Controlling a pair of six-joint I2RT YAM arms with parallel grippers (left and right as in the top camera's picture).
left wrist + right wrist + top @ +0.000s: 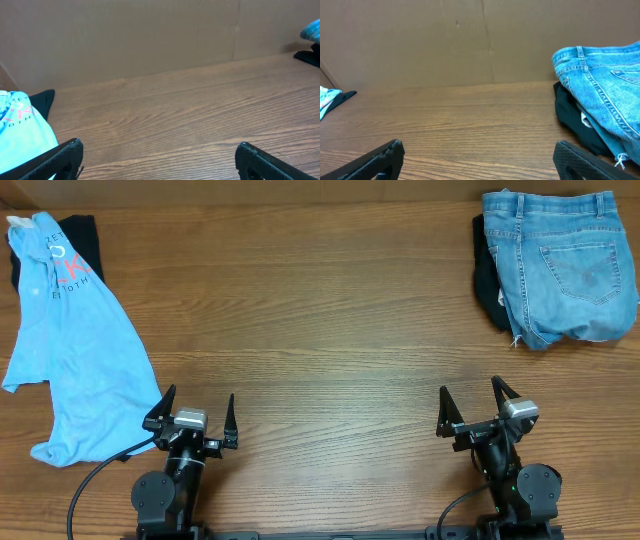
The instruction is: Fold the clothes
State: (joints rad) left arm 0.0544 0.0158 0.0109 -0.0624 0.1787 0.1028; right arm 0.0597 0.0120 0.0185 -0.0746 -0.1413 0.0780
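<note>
Folded light-blue denim jeans (560,265) lie at the far right corner on top of a black garment (488,280); both show in the right wrist view (605,95) (577,122). A pale-blue printed T-shirt (70,345) lies spread along the left side over another black garment (80,240); it shows in the left wrist view (22,132). My left gripper (193,415) is open and empty near the front edge, beside the T-shirt's lower end. My right gripper (472,408) is open and empty near the front right.
The wooden table (320,330) runs between the two piles. A brown cardboard wall (445,40) stands behind the table's far edge.
</note>
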